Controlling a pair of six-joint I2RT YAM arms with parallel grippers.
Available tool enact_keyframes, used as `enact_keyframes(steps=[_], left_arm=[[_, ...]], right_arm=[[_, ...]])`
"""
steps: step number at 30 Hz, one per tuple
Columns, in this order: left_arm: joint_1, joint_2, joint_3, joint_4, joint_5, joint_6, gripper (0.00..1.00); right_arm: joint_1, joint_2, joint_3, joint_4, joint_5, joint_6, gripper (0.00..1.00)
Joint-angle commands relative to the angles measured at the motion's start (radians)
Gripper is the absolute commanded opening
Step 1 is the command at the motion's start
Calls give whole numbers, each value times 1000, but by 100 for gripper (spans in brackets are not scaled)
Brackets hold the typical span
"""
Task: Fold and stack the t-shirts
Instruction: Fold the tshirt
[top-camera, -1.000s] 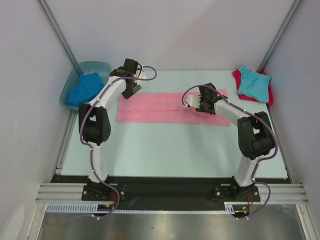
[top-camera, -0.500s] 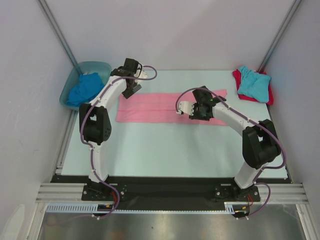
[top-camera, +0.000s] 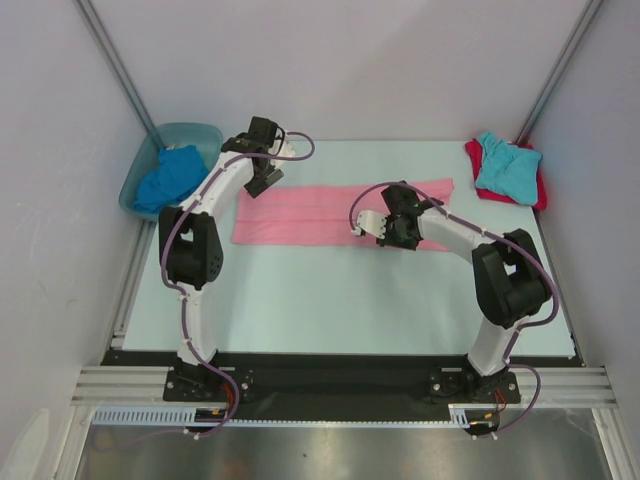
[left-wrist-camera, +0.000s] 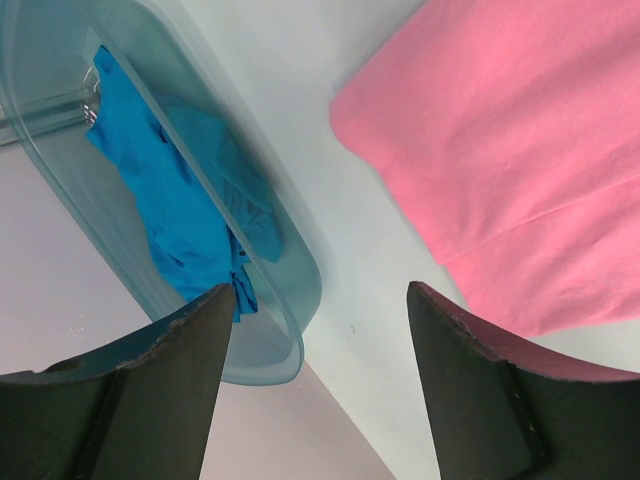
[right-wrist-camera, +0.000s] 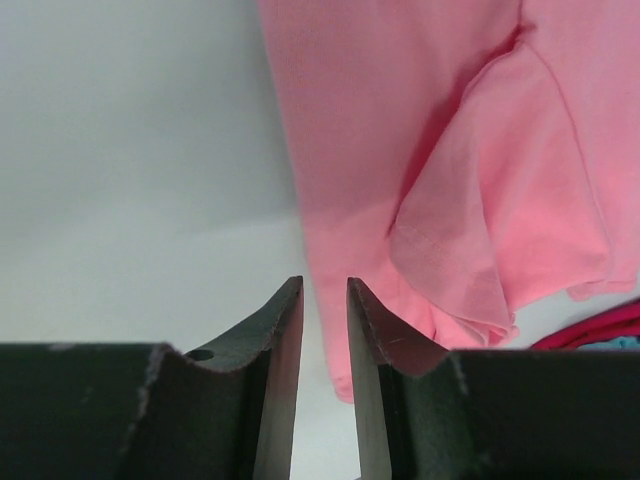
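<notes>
The pink t-shirt (top-camera: 310, 215) lay as a long folded strip across the middle of the bench (top-camera: 330, 300). It looked like limp, light cloth that would sag and slide unless pinched through all its layers at a corner or folded edge. The left claw (top-camera: 262, 182) hung spread wide and empty above its left end, while the right claw (top-camera: 366, 222) sat at its near edge, jaws a slit apart; whether they pinched cloth, I could not tell.

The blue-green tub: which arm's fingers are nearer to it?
Left. The left fingers hang just right of the tub, at the pink t-shirt's end; the right fingers are far off, at its near edge.
</notes>
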Motion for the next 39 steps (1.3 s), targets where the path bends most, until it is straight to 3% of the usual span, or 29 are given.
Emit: enact_keyframes(steps=[1, 23, 34, 38, 39], left_arm=[[-7, -7, 35, 10, -12, 12, 76], [-9, 10, 34, 11, -21, 8, 76], [-9, 15, 37, 13, -26, 12, 76], [-9, 19, 43, 13, -24, 14, 76], [-9, 21, 45, 13, -24, 14, 76]], right_arm=[[-15, 35, 4, 46, 12, 14, 29], [-80, 165, 168, 20, 3, 17, 29], [-91, 220, 206, 35, 6, 26, 19], [-88, 220, 205, 49, 14, 34, 10], [-89, 220, 208, 54, 17, 35, 4]])
